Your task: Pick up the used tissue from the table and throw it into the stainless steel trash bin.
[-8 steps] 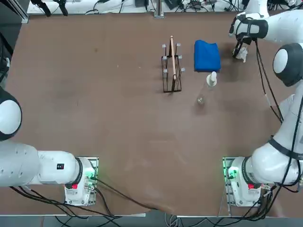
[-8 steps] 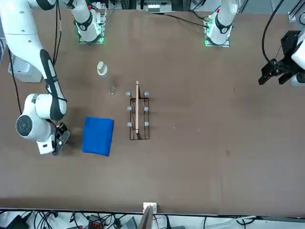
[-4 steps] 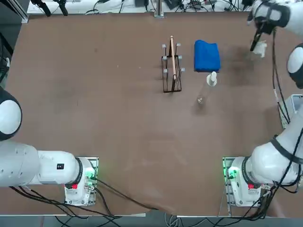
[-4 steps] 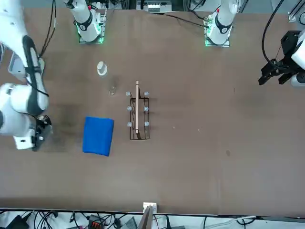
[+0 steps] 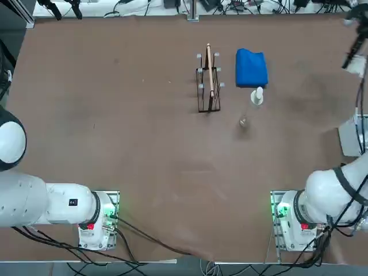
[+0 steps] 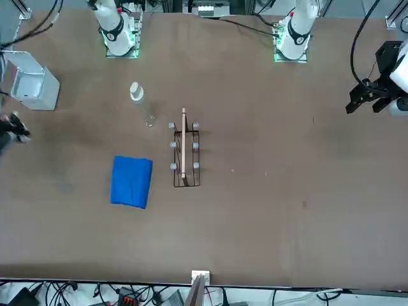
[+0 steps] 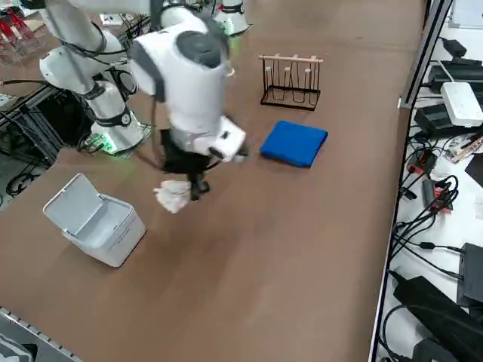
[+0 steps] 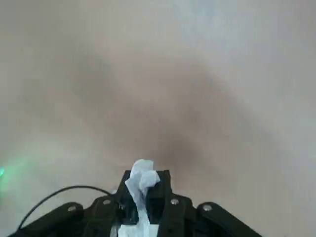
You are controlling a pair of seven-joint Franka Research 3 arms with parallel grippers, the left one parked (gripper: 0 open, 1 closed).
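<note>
The used tissue [image 7: 172,196], a small crumpled white wad, hangs above the brown table [image 7: 302,226], pinched in my right gripper [image 7: 190,188], which is shut on it. In the wrist view the tissue [image 8: 142,183] sticks out between the black fingers [image 8: 160,197]. From overhead, the gripper [image 5: 352,57] is at the table's far right edge with the tissue [image 5: 359,66] just beside it. The stainless steel trash bin [image 7: 98,222] stands with its lid open near the table's right edge, a short way from the gripper; it also shows as the bin [image 6: 29,86] in the front view.
A folded blue cloth [image 5: 251,68] lies near the back of the table. A wire rack [image 5: 208,83] stands to its left. A small clear bottle with a white cap [image 5: 257,96] and a tiny clear object [image 5: 243,121] sit in front of the cloth.
My right arm has lifted the tissue from beside the blue cloth and swung it towards the table's right edge, nearer the bin. The gripper stayed shut on it.
</note>
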